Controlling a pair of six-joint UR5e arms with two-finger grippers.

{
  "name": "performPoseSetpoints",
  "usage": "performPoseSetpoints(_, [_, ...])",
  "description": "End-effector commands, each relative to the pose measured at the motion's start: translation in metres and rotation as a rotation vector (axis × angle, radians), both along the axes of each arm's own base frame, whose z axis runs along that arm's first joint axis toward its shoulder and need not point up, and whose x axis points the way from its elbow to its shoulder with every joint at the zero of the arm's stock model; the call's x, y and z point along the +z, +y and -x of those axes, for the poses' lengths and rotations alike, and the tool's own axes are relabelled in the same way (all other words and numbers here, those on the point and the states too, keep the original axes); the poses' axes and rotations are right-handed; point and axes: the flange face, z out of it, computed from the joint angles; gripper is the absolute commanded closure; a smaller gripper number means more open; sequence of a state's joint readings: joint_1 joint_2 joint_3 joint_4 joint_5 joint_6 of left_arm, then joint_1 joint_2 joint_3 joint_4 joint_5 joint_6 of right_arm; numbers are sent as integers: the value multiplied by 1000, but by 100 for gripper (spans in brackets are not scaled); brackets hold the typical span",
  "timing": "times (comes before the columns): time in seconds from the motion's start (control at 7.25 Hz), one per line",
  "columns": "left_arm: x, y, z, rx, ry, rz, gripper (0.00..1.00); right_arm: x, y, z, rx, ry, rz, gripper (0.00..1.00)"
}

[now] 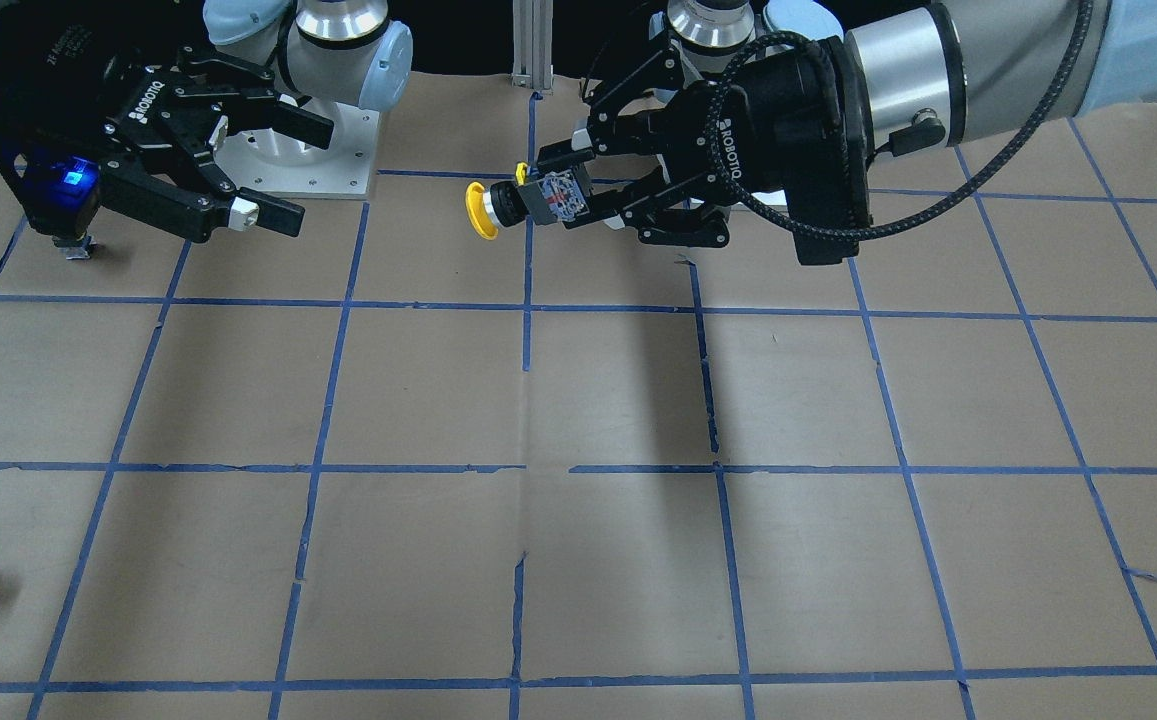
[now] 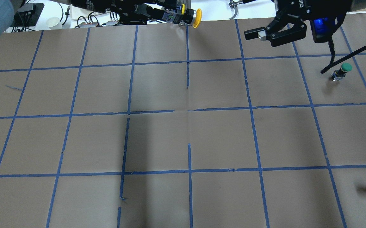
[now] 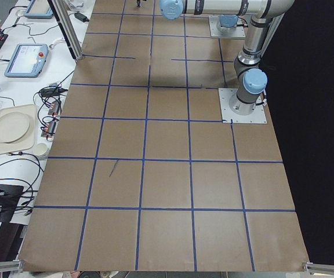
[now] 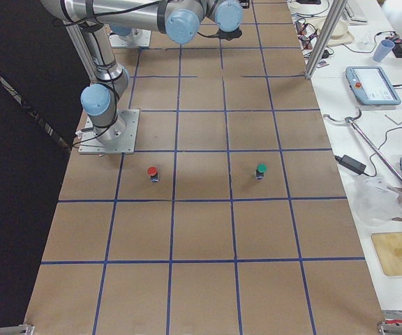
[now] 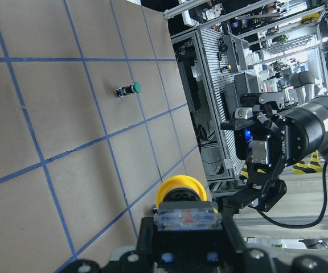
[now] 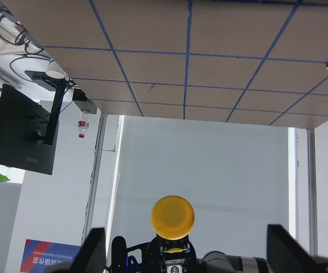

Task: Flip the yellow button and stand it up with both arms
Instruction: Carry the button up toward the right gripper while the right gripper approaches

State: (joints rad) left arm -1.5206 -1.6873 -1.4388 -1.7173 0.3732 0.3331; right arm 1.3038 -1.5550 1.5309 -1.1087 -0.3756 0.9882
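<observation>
Holding the yellow button [image 1: 523, 200] sideways above the table [image 1: 578, 400], our left gripper [image 1: 578, 192] pinched its grey contact block. The yellow cap stuck out past the fingertips toward our right gripper [image 1: 293, 172]. That one hung well apart, facing the cap, and we saw its jaws spread wide.

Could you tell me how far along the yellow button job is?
Done: the yellow button is off the table, held by its body in the left gripper, cap pointing sideways towards the right gripper. In hand: the right gripper is open, facing it, apart. Left: the handover, then standing it on the table.
</observation>
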Motion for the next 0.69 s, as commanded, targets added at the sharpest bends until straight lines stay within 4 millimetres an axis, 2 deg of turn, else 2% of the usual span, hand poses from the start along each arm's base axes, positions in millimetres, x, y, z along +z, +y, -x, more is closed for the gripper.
performPoseSetpoints(0.0, [19,-8,7,70,64,-33,91,4,-4,-6,-43,-101,-3,0])
performPoseSetpoints(0.14, [21,-4,20,72,66,-70,91,7,-4,-11,-67,-153,-14,0])
performPoseSetpoints(0.28, [21,-1,26,64,87,-84,91,7,-2,-24,-44,-159,-17,0])
performPoseSetpoints(0.41, [27,2,29,72,116,-130,91,7,0,-37,-24,-165,-24,0])
performPoseSetpoints(0.55, [31,6,29,72,129,-132,91,9,-2,-37,-40,-194,-34,0])
